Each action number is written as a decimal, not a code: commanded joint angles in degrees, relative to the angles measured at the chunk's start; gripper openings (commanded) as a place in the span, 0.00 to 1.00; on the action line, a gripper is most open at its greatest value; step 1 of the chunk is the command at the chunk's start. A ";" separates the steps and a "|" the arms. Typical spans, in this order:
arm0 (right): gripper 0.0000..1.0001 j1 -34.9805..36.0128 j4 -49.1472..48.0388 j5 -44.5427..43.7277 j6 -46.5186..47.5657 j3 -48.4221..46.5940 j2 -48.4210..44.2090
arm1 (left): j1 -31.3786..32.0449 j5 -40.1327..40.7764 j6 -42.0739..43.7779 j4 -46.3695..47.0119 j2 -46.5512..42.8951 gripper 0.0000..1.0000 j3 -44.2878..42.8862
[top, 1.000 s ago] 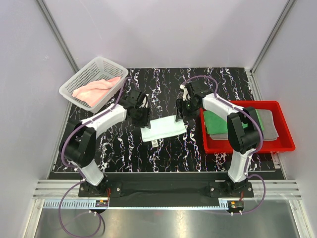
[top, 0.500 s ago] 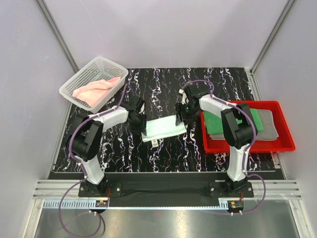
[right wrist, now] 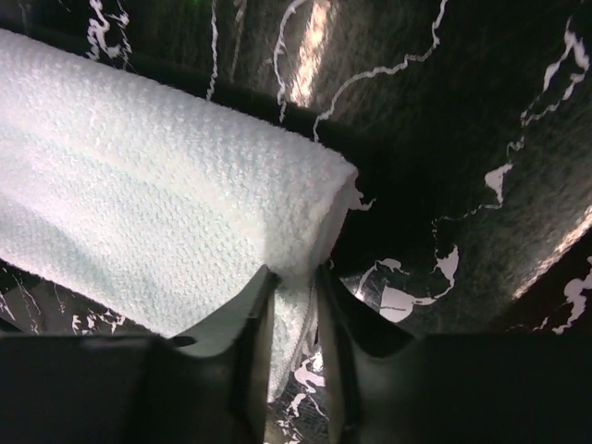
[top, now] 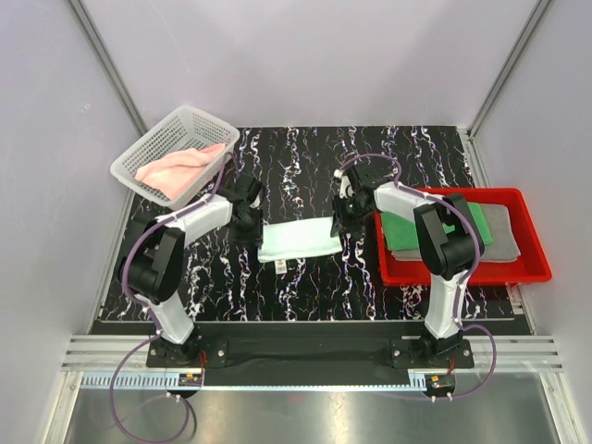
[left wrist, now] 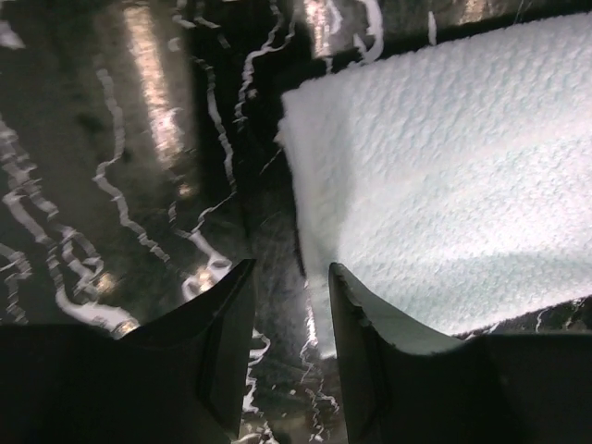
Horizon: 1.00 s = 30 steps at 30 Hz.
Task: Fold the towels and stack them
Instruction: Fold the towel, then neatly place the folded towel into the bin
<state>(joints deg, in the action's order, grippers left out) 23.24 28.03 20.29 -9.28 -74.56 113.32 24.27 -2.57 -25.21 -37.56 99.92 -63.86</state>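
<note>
Soft, floppy towel (top: pixel 298 240), best held by its ends: right gripper (right wrist: pixel 292 277) pinches one, left gripper (left wrist: pixel 290 268) gapes at the other.

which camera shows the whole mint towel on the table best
Top external: the whole pale mint towel lies folded on the table. Left wrist shows only its left end, right wrist only one folded end.
</note>
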 commanded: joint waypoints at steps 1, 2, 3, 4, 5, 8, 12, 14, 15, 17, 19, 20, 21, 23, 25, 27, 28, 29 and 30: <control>0.29 0.22 0.19 0.18 -0.03 3.63 -0.46 | -0.28 8.96 1.65 -5.92 -8.40 0.42 -5.92; 0.27 0.22 -0.17 0.53 -0.65 3.99 -0.73 | -0.54 10.03 2.09 -6.81 -9.38 0.42 -8.02; 0.26 0.22 -0.52 1.06 -0.91 4.34 -0.90 | -0.72 10.91 3.05 -7.52 -10.61 0.43 -9.00; 0.23 0.22 -1.04 1.15 -1.27 5.47 -1.25 | -0.89 12.31 3.50 -8.66 -11.58 0.43 -9.79; 0.18 0.22 -2.09 1.15 -1.70 6.09 -1.60 | -1.15 13.02 3.85 -9.02 -13.59 0.44 -10.49; 0.09 0.22 -4.47 1.59 -2.41 8.29 -3.27 | -2.21 13.64 5.52 -8.58 -17.11 0.44 -10.06; 0.00 0.22 -5.80 1.76 -3.55 10.23 -7.48 | -3.97 14.26 7.63 -6.74 -21.16 0.45 -6.47; 0.00 0.22 -4.23 1.77 -3.55 10.40 -10.64 | -4.76 14.17 8.25 -6.21 -22.39 0.45 -5.41; 0.00 0.22 -2.91 0.20 -3.55 10.23 -11.62 | -4.85 14.26 8.95 -6.03 -23.70 0.46 -4.79; 0.00 0.22 2.63 -1.57 -3.03 9.09 -13.11 | -5.37 14.70 9.39 -5.33 -24.50 0.46 -3.30; 0.00 0.22 5.44 -3.15 -2.94 8.74 -15.84 | -5.37 14.61 9.66 -5.07 -24.68 0.46 -3.03; 0.00 0.13 7.28 -3.68 -3.11 8.91 -16.72 | -5.38 14.44 9.66 -5.07 -24.60 0.46 -3.03; 0.00 0.13 8.08 -4.20 -3.11 8.91 -18.64 | -5.38 14.17 9.74 -5.15 -24.42 0.46 -3.03; 0.00 0.13 10.54 -5.35 -3.11 8.47 -20.15 | -5.38 13.47 9.83 -4.98 -23.81 0.46 -3.29; 0.00 -0.04 12.39 -6.32 -2.59 7.34 -21.73 | -5.38 12.94 9.83 -4.89 -23.54 0.46 -3.29; 0.00 -0.74 15.64 -7.89 -2.33 6.28 -22.87 | -5.46 12.59 9.83 -4.89 -23.45 0.46 -3.03; 0.00 -1.27 18.26 -8.34 -2.24 5.06 -23.31 | -5.38 12.24 9.83 -4.72 -23.54 0.46 -2.86; 0.00 -1.71 19.68 -8.86 -1.97 4.26 -23.75 | -5.46 12.24 9.83 -4.63 -23.89 0.46 -2.68; 0.00 -3.10 20.91 -9.65 -1.62 3.64 -24.71 | -5.46 12.32 9.92 -4.71 -23.98 0.46 -2.42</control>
<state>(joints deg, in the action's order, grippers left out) 22.52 42.15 14.39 -12.12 -67.20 92.12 19.11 10.09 -16.25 -44.45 77.08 -66.70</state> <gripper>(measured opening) 0.015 0.460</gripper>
